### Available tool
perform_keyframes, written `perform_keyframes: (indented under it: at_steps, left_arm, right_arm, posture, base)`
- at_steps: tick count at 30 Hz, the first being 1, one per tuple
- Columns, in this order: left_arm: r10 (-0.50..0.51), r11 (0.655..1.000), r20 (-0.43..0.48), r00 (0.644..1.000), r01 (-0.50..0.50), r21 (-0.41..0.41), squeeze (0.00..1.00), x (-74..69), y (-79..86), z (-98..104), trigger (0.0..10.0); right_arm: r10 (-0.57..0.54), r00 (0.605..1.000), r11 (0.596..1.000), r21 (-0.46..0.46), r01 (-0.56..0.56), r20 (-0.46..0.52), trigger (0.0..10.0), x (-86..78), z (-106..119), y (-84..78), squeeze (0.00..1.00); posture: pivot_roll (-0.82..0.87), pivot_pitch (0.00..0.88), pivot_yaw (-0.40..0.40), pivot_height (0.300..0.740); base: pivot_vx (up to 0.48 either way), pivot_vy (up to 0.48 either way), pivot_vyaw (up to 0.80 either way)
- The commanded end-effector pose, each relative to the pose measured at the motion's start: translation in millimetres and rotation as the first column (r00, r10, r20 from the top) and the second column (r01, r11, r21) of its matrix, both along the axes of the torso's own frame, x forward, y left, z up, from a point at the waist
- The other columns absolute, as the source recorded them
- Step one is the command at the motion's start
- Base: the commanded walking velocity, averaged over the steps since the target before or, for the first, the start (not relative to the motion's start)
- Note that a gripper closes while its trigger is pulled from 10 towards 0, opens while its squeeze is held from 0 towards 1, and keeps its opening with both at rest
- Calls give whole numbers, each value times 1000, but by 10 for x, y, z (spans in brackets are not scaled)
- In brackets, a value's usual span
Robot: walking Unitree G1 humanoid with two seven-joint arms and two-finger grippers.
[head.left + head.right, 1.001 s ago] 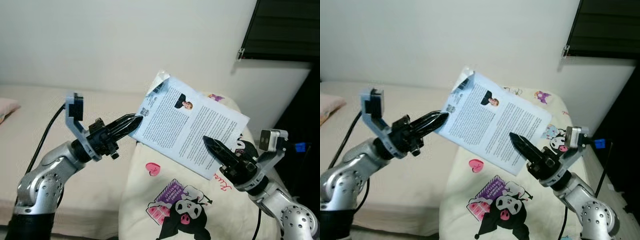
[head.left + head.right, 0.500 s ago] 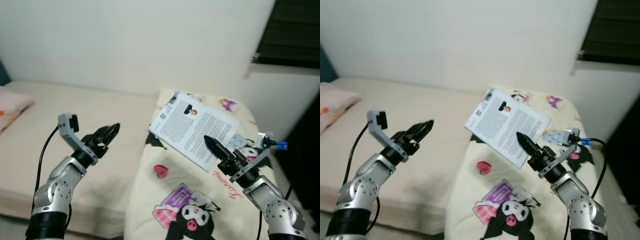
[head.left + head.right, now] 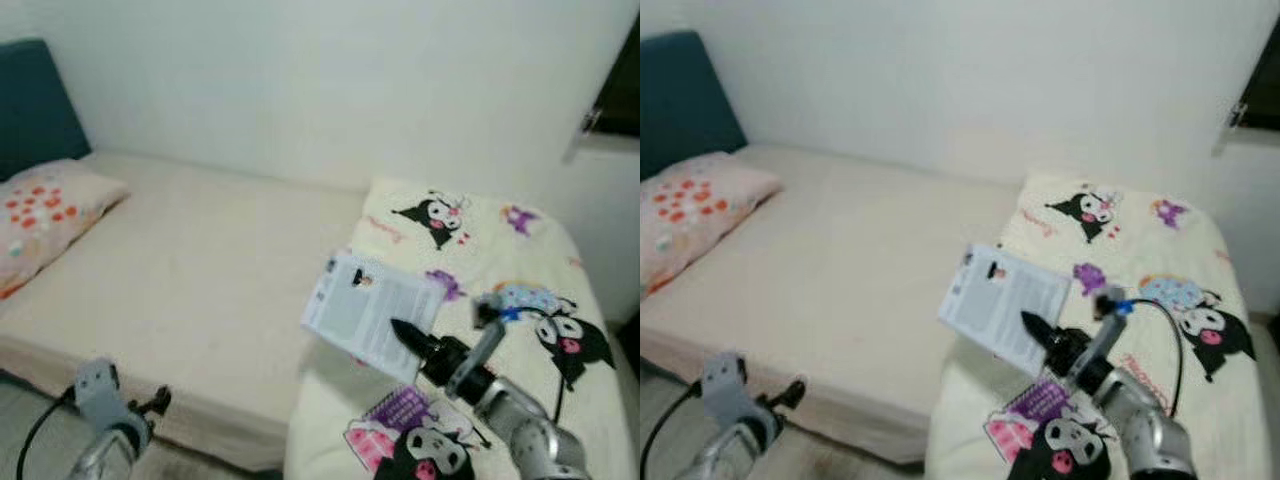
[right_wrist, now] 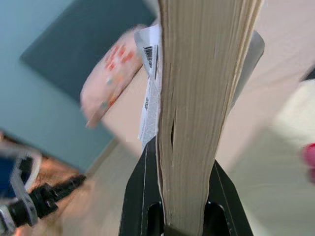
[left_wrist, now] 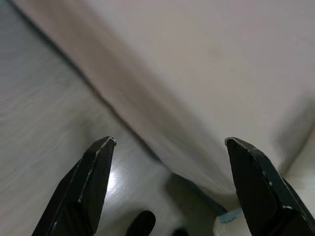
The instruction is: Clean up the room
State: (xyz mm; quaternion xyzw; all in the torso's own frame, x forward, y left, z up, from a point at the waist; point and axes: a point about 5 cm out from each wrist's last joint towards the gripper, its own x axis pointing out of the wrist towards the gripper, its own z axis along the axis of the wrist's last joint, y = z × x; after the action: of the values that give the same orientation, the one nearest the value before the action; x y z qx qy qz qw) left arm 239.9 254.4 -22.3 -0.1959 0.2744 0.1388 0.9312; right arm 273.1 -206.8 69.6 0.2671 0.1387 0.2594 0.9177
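Gripping the book (image 3: 368,313) by its lower edge, my right gripper (image 3: 412,338) has it clamped between both black fingers, raised above the near part of the bed (image 3: 200,280). The book's printed back cover, with a small photo and a barcode, faces my head camera. From the right wrist camera I see the page block (image 4: 202,113) edge-on, squeezed between the fingers. Under it lies a cream blanket (image 3: 520,300) printed with cartoon characters, spread over the right end of the bed. The rest of the mattress is plain beige, with a spotted pink pillow (image 3: 45,215) against a dark teal headboard (image 3: 35,110) at the far left. My left gripper (image 3: 152,404) hangs low by the bed's near edge, over the floor (image 5: 44,123), fingers spread wide apart and holding nothing.
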Motion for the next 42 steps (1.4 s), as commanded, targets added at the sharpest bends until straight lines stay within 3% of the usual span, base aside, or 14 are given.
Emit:
perform_keyframes:
  at_steps: [1,3,6,7,8,11,23,29,30,32,33,39,41,42]
  left_arm:
    - [9,1000,-39,999,-8,18,0,-85,20,-69,10000]
    - [13,1000,-98,995,-10,28,0,-200,4,-172,10000]
    - [13,1000,-98,995,-10,28,0,-200,4,-172,10000]
    - [19,999,-167,986,-13,36,0,-345,-23,-296,10000]
    - [19,999,-167,986,-13,36,0,-345,-23,-296,10000]
    - [29,998,-322,946,-10,60,0,-681,-92,-536,10000]
    - [-10,997,-390,921,40,68,0,-838,-165,-635,10000]
    - [-30,995,-419,907,69,78,0,-923,-159,-669,10000]
    - [-44,992,-433,900,90,85,0,-952,-159,-681,10000]
    - [-54,991,-444,895,104,90,0,-973,-160,-689,10000]
    - [-60,990,-446,893,111,89,0,-982,-165,-694,10000]
    - [-74,989,-438,896,124,86,0,-958,-188,-690,10000]
    - [-74,989,-438,896,124,86,0,-958,-188,-690,10000]
    - [-92,987,-434,896,138,77,0,-941,-211,-689,10000]
  right_arm:
    - [5,999,1000,-3,-4,36,0,30,39,8,0]
    - [3,1000,1000,-13,-3,14,0,8,-24,-5,0]
    - [3,1000,1000,-13,-3,14,0,8,-24,-5,0]
    - [8,1000,1000,-26,-8,-12,0,-22,-106,-9,0]
    - [8,1000,1000,-26,-8,-12,0,-22,-106,-9,0]
    - [-23,989,998,-63,14,-147,0,-122,-465,-36,0]
    - [-182,888,980,-149,130,-423,0,-577,-1086,-130,0]
    - [-179,892,981,-140,132,-416,0,-627,-1112,-147,0]
    - [-172,906,982,-138,127,-386,4902,-582,-1074,-158,0]
    - [-166,916,983,-137,124,-365,4902,-552,-1046,-166,0]
    - [-175,925,981,-137,136,-338,10000,-498,-1001,-189,0]
    - [-229,944,971,-127,204,-236,10000,-229,-787,-278,0]
    - [-229,944,971,-127,204,-236,10000,-229,-787,-278,0]
    - [-212,965,973,-129,193,-155,10000,-109,-658,-268,0]
  posture:
    - [-85,0,-30,740]
    - [-83,0,-31,740]
    - [-83,0,-31,740]
    - [-86,0,-28,740]
    - [-86,0,-28,740]
    - [-81,0,-26,740]
    - [-56,0,-40,740]
    - [-60,0,-39,740]
    - [-63,0,-37,740]
    - [-62,0,-36,740]
    - [-63,0,-36,740]
    - [-64,0,-32,740]
    - [-64,0,-32,740]
    - [-65,0,-33,740]
  base:
    - [0,0,712]
    - [0,0,712]
    - [0,0,712]
    - [0,0,712]
    - [0,0,712]
    - [0,0,715]
    - [0,0,714]
    - [0,0,712]
    - [322,0,444]
    - [322,0,444]
    - [356,0,0]
    - [371,0,0]
    - [398,0,0]
    - [398,0,0]
